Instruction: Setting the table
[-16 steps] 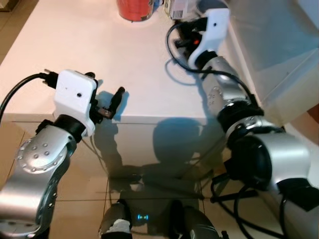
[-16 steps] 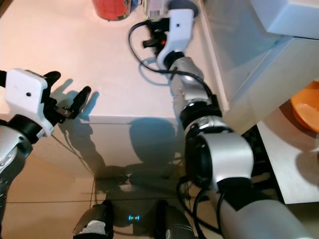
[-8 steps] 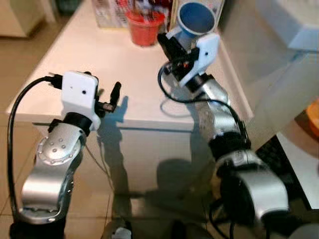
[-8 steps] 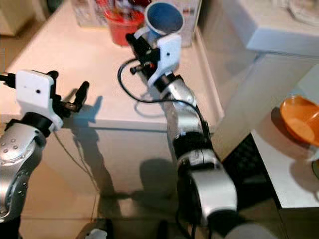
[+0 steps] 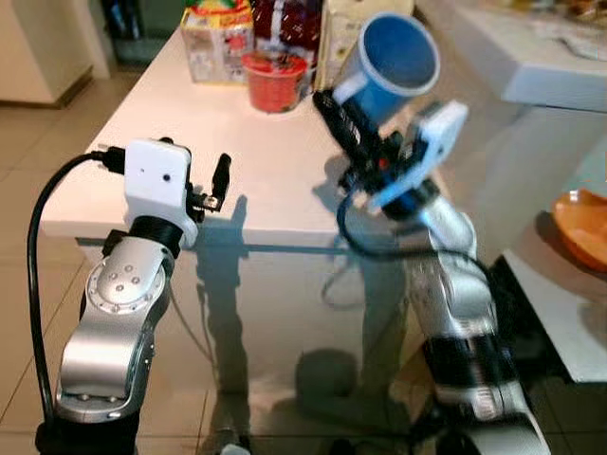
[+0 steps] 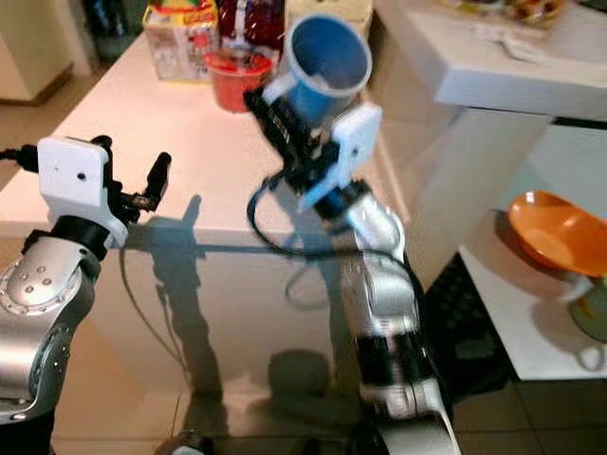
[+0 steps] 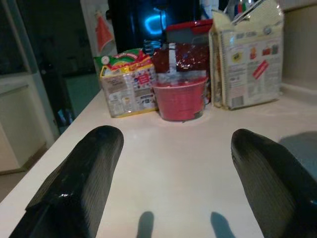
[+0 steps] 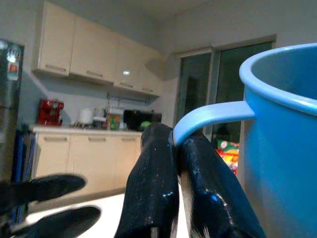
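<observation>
Right tool [image 6: 296, 121]: clamped on the handle of the blue mug [image 6: 325, 63]; in the right wrist view the two black fingers [image 8: 157, 193] are pressed together around the pale handle.
Blue mug: held clear above the white counter [image 5: 152, 133], tilted, its mouth turned up and toward the camera.
Change: half a second ago the mug was seen low, at the far packages; it has since been lifted off the counter and brought nearer.
Meaning for the task: the pick-up is judged complete; carrying and setting down at a place setting remain.
Left tool [image 5: 216, 180]: fingers apart, nothing between them, held over the near left edge of the counter, a little higher than before.
Far end of counter: a red cup [image 5: 275, 80] and food packages [image 5: 215, 43] are left standing.
Right side: an orange bowl [image 6: 558, 231] on a lower white surface.
</observation>
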Robot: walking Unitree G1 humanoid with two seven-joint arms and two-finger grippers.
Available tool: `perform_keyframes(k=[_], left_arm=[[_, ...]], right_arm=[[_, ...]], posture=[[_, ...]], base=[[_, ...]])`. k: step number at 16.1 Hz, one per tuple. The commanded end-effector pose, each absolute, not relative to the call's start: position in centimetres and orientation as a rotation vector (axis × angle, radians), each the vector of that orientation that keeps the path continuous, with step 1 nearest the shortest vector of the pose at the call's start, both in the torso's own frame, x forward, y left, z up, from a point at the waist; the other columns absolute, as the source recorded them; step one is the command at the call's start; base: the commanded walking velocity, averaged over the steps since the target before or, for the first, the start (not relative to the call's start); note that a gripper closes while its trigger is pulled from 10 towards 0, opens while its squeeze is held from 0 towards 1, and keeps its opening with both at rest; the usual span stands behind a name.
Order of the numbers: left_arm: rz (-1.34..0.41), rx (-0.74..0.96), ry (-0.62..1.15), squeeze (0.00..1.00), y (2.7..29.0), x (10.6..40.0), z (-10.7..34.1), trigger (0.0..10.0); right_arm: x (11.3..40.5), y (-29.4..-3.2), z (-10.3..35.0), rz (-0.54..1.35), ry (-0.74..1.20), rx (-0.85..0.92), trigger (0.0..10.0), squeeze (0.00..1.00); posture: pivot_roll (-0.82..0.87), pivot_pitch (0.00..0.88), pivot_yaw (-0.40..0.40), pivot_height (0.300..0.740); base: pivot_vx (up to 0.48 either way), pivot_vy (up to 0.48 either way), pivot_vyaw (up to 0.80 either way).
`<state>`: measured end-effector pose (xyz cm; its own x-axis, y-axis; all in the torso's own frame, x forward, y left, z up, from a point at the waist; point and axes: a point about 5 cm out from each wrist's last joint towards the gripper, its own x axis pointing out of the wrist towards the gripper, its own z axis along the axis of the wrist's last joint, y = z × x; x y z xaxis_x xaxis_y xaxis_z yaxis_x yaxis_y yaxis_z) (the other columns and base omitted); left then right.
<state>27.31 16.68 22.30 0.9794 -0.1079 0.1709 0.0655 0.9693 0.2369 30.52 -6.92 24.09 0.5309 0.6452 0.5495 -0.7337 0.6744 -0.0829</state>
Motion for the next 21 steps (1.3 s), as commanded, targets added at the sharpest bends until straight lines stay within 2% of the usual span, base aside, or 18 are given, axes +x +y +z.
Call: perform_keyframes(k=[1, 2, 3, 6, 7, 9, 16, 21], left_arm=[[-0.07, 0.229, -0.176, 0.0, 16.7, 27.1, 21.9, 10.0], [-0.063, 0.218, -0.163, 0.0, 16.8, 26.7, 21.3, 10.0], [-0.061, 0.212, -0.158, 0.0, 16.9, 26.5, 21.1, 10.0], [-0.07, 0.213, -0.147, 0.0, 17.0, 25.8, 20.0, 10.0], [-0.099, 0.223, -0.131, 0.0, 16.6, 25.3, 19.5, 10.0], [-0.119, 0.232, -0.112, 0.0, 16.3, 25.2, 18.8, 10.0], [-0.107, 0.219, -0.106, 0.0, 15.0, 26.6, 17.9, 10.0], [-0.11, 0.201, -0.137, 0.0, 14.0, 27.6, 18.5, 10.0]], right_arm=[[29.7, -6.8, 24.4, 0.85, -0.587, 0.12, 0.0, 0.0], [28.2, -6.8, 23.6, 0.868, -0.543, 0.07, 3.3, 0.0], [27.6, -6.8, 23.1, 0.871, -0.525, 0.051, 9.5, 0.0], [25.4, -7.4, 21.3, 0.834, -0.452, -0.053, 10.0, 0.0], [24.7, -8.3, 20.0, 0.757, -0.378, -0.102, 10.0, 0.0], [24.1, -9.5, 18.7, 0.631, -0.26, -0.081, 10.0, 0.0], [24.9, -13.1, 16.5, 0.378, -0.134, -0.137, 10.0, 0.0], [26.0, -14.1, 16.7, 0.243, -0.135, -0.206, 10.0, 0.0]], posture=[[0.07, 0.0, -0.057, 0.74], [0.06, 0.0, -0.057, 0.74], [0.05, 0.0, -0.057, 0.74], [0.05, 0.0, -0.051, 0.74], [0.04, 0.0, -0.047, 0.74], [0.03, 0.0, -0.048, 0.74], [0.03, 0.0, -0.055, 0.74], [0.01, 0.0, -0.049, 0.74]], base=[[0.0, 0.0, 0.0], [0.0, 0.0, 0.0], [0.0, 0.0, 0.0], [0.0, 0.0, 0.0], [0.0, 0.0, 0.0], [0.0, -0.317, 0.0], [0.0, -0.375, 0.0], [0.0, -0.375, 0.0]])
